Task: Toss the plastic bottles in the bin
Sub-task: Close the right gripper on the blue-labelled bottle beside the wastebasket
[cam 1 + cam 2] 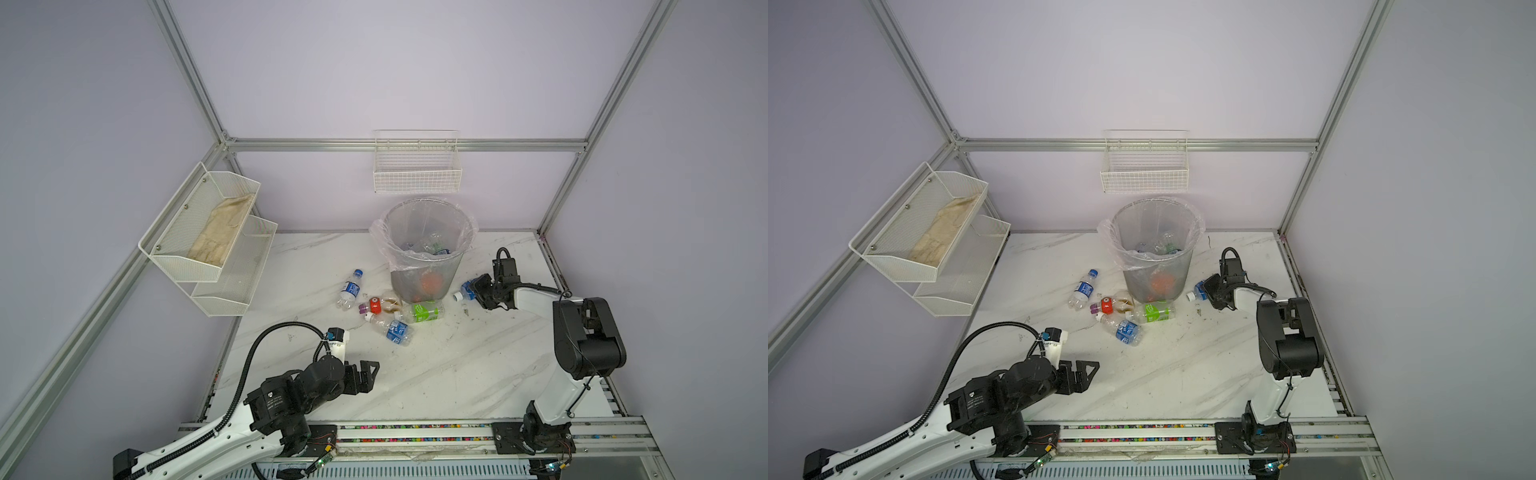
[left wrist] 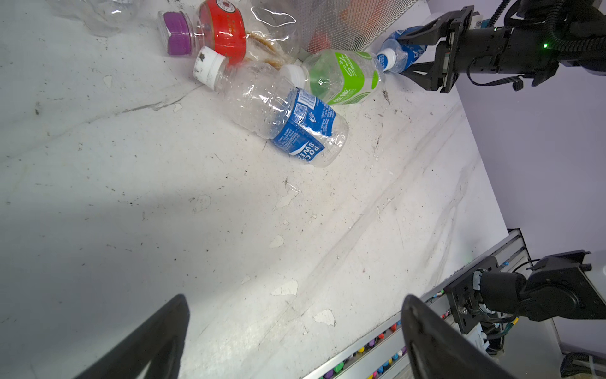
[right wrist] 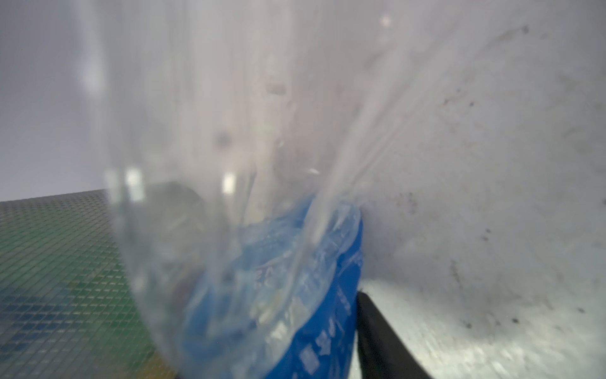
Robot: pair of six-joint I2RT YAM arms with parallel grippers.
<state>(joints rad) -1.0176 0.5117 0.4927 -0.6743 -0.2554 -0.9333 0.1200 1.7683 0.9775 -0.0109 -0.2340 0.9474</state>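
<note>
Plastic bottles (image 1: 390, 316) lie around the bin (image 1: 405, 282), and more show inside its clear liner (image 1: 430, 245). Take the bin as your dial, twelve toward the back wall. At three o'clock, just beside the mesh, your right gripper (image 1: 475, 289) has its jaws closed in on a blue-label bottle with a white cap (image 2: 398, 54). The right wrist view shows one black finger (image 3: 377, 334) pressed against the label, with the bottle low over the table (image 1: 457, 374). From six to eight o'clock a cluster lies near the bin's foot: a green-label bottle (image 1: 424, 311), a red-label bottle with a purple cap (image 1: 375, 305) and a second blue-label bottle (image 1: 395, 330). At nine o'clock sits a blue-capped bottle (image 1: 351, 289). Your left gripper (image 1: 372, 372) hangs at seven o'clock, well apart from them, spread wide and holding nothing.
</note>
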